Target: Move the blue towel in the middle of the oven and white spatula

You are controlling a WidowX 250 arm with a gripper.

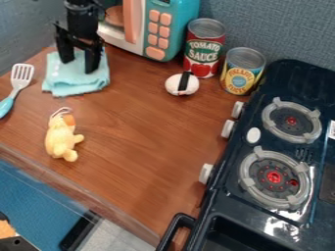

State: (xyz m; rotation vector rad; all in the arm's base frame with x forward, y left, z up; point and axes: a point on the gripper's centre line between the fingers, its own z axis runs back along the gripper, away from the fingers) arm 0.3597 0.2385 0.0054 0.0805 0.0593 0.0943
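The black gripper (pixel 78 61) hangs at the upper left, over the blue towel (pixel 68 83). Its two fingers stand apart, with their tips low at the towel's surface; whether they touch the cloth I cannot tell. Folded flat on the table, the towel lies between the spatula and the toy microwave oven (pixel 178 22), nearer the spatula side. A spatula (pixel 21 74) with a white slotted head and a blue handle rests at the left edge.
On the brown table (pixel 144 147) lies a yellow plush toy (pixel 60 137). A white sushi toy (pixel 182 84) sits before a tomato sauce can (pixel 204 46) and a pineapple can (pixel 243 71). A black stove (pixel 275 162) stands at the right.
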